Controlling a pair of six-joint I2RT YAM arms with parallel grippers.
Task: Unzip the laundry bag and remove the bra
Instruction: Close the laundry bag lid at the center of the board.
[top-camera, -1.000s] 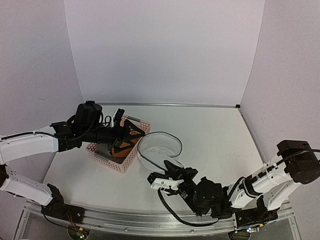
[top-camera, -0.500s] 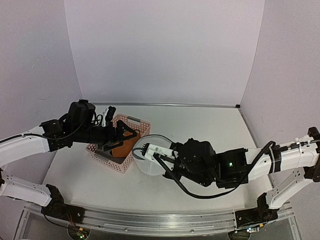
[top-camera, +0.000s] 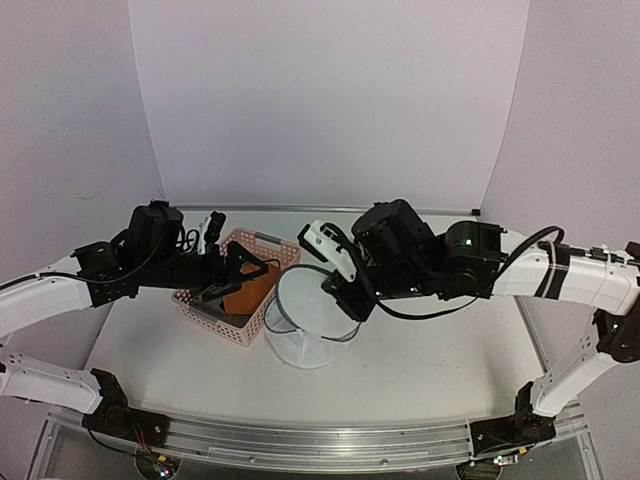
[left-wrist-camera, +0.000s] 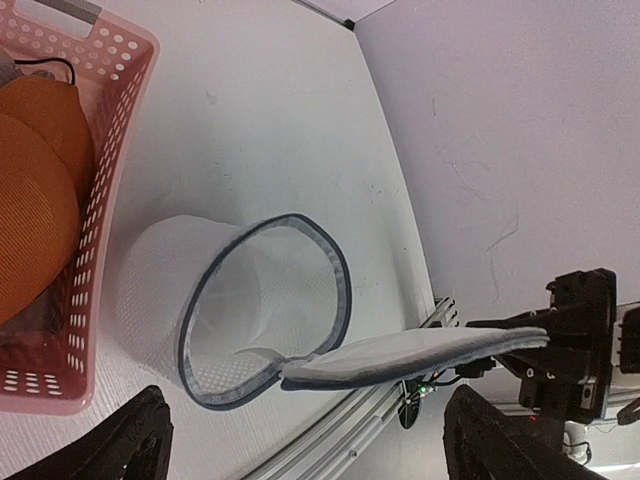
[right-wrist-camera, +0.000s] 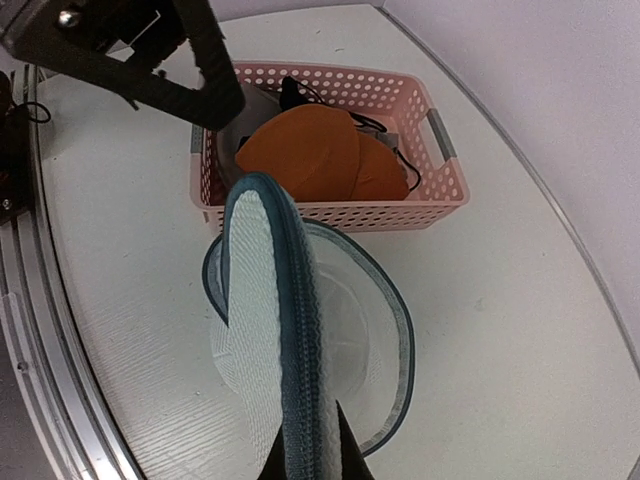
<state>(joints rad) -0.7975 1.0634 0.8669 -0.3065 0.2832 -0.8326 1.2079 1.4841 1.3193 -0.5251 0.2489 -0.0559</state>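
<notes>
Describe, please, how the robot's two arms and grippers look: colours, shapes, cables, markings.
Both arms have white tubular links joined by black joints. The left arm ends in a bulky black wrist, and the left gripper has two black fingers. The right arm carries a thin black cable and a small green light near its black wrist. The right gripper is dark too.

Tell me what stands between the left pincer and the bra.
Nothing visible. The bra lies uncovered in the pink basket, with the open left pincer over the basket; only the basket's walls ring it. The laundry bag stands beside the basket, its lid pinched by the right pincer, off that path.
</notes>
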